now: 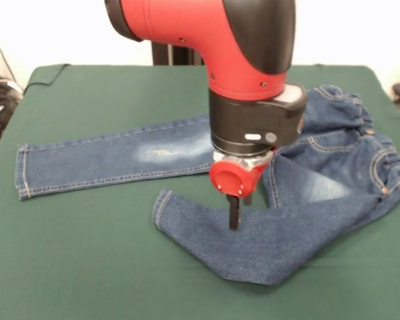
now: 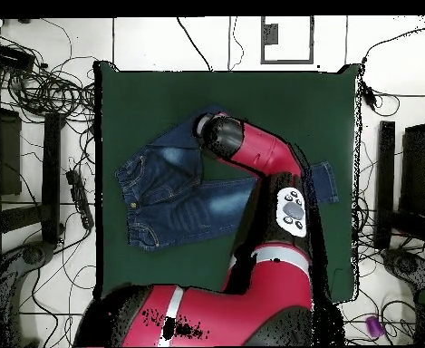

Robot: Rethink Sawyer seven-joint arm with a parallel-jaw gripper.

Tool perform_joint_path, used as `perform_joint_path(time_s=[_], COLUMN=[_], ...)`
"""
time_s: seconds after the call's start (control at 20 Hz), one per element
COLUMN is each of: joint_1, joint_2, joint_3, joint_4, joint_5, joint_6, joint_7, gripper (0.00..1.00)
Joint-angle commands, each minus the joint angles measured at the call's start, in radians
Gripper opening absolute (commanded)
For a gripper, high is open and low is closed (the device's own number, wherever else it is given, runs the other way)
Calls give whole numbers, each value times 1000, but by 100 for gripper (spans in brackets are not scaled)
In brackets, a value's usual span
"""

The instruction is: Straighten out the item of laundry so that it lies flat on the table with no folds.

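One pair of jeans [image 1: 187,157] lay on the green table [image 1: 87,267], w/ one leg stretched out flat away from the waistband [image 1: 360,127] and the other bent back across, its cuff [image 1: 161,208] lying short of the straight leg's cuff. One arm, one gripper [image 1: 235,212]: it hovered over the bent leg, about mid-way between that cuff and the waistband. Fingers were open & above the denim, so they hadn't pinched cloth yet. Seemed to be still on the move, before any grab on the crooked leg. Next prob. needed a firm pinch, then a drag away from the waistband till both legs ran parallel.
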Motion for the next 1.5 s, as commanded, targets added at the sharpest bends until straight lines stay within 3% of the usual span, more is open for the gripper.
perform_joint_path(time_s=[0.05, 0.45, 0.8, 1.2, 1.5], joint_1=[74, 110, 173, 193, 206], joint_2=[96, 114, 89, 85, 142], joint_3=[-10, -38, -99, -105, -98], joint_4=[-96, -127, -98, -41, -34], joint_5=[106, 167, 198, 242, 276], joint_6=[132, 166, 338, 291, 199], joint_7=[255, 269, 348, 323, 306], gripper=[100, 100, 100, 100, 100])
